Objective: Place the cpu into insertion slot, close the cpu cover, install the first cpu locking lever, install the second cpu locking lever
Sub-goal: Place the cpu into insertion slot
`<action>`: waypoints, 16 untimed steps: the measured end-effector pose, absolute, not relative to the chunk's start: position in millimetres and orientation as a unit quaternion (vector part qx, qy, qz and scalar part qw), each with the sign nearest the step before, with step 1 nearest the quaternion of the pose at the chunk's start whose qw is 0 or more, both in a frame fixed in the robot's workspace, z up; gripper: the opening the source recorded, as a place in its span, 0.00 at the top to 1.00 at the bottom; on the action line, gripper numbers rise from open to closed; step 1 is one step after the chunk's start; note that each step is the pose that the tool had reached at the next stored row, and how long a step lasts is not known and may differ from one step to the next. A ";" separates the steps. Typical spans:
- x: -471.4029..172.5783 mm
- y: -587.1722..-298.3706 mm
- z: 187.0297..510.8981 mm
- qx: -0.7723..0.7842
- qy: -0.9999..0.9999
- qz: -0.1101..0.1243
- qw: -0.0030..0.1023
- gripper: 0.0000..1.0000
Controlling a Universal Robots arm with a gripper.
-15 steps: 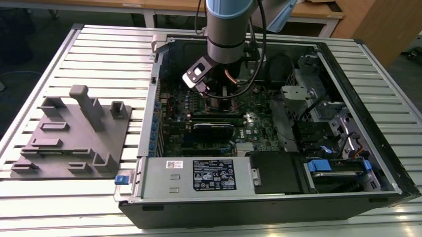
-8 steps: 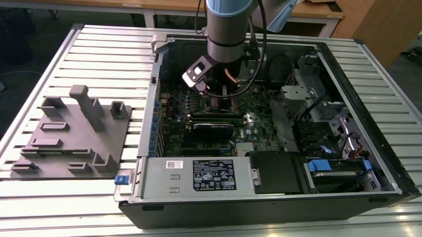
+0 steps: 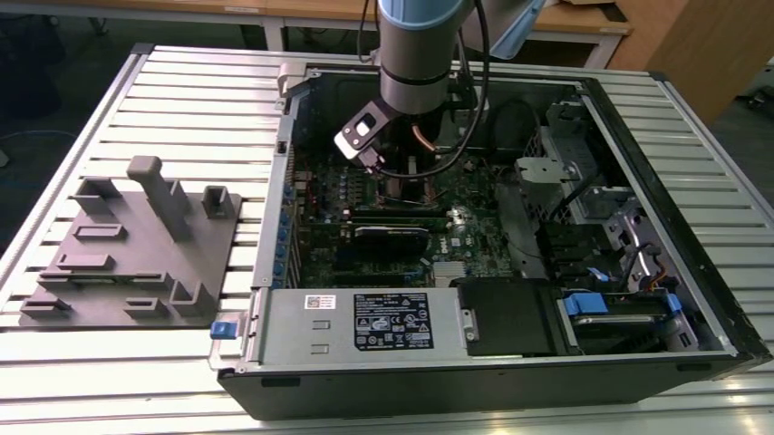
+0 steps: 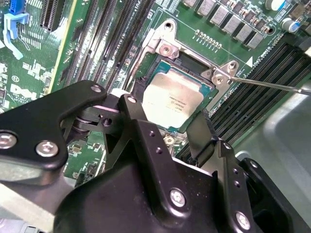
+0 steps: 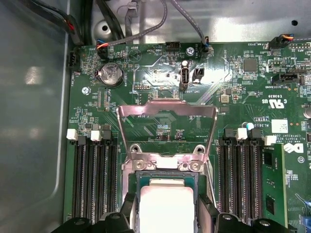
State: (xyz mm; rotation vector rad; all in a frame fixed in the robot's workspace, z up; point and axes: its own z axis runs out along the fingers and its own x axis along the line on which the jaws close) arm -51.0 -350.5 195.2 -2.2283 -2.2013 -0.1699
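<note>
The gripper [image 4: 170, 110] has its two fingers closed against opposite edges of the cpu [image 4: 177, 94] and holds it flat, low in the insertion slot [image 4: 190, 61]. Just beyond the slot, the cpu cover [image 5: 167, 108] stands swung open on its hinge. The green motherboard [image 5: 233, 82] is seen through its window.
</note>
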 end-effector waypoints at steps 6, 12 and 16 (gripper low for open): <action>-50.9 -350.5 195.1 -0.710 -0.702 -0.054 0.002 0.40; -50.9 -350.4 194.9 -0.710 -0.702 -0.053 0.001 0.47; -50.9 -350.4 195.0 -0.710 -0.702 -0.052 0.001 0.47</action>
